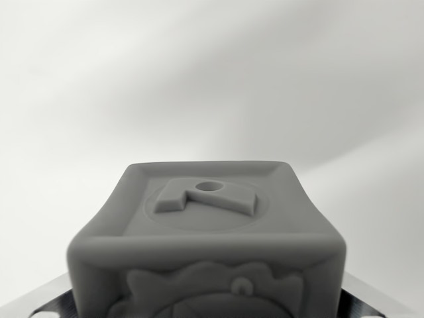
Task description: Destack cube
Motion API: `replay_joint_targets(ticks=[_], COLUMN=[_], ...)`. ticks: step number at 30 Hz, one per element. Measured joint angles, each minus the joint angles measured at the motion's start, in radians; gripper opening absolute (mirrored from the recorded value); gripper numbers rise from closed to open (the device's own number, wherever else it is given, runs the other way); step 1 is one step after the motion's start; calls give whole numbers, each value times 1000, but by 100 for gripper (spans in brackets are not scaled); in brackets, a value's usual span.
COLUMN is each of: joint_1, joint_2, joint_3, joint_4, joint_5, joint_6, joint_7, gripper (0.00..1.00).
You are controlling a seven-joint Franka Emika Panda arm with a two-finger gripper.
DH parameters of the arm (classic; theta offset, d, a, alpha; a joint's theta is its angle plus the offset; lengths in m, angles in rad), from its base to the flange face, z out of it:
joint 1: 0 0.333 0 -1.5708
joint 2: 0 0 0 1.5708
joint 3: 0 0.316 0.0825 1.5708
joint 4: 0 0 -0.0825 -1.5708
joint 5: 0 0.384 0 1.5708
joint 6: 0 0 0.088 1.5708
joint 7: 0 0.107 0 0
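A grey cube (212, 218) fills the lower middle of the wrist view, very close to the camera. Its top face has a raised rim and an embossed shape with a small round hole; its near face carries a relief figure. My gripper (209, 306) sits at the bottom edge. Its metal fingers (46, 301) show at both lower corners, pressed against the cube's left and right sides, so it is shut on the cube. Whatever lies under the cube is hidden.
Behind the cube there is only a blurred white and pale grey surface with soft diagonal shadows. No other object or edge shows.
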Motion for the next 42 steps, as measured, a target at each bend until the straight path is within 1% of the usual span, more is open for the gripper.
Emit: replay_joint_targets(ticks=[7, 25, 29, 34, 42], joint_1=[26, 79, 85, 85, 84], joint_2=[19, 62, 80, 132, 181], joint_3=[2, 6, 6, 6, 8], joint_4=[14, 48, 54, 62, 73], joint_5=[0, 0, 0, 2, 4], joint_6=[6, 15, 30, 68, 108], joint_7=[20, 61, 63, 63, 63], gripper=[0, 0, 0, 0, 0])
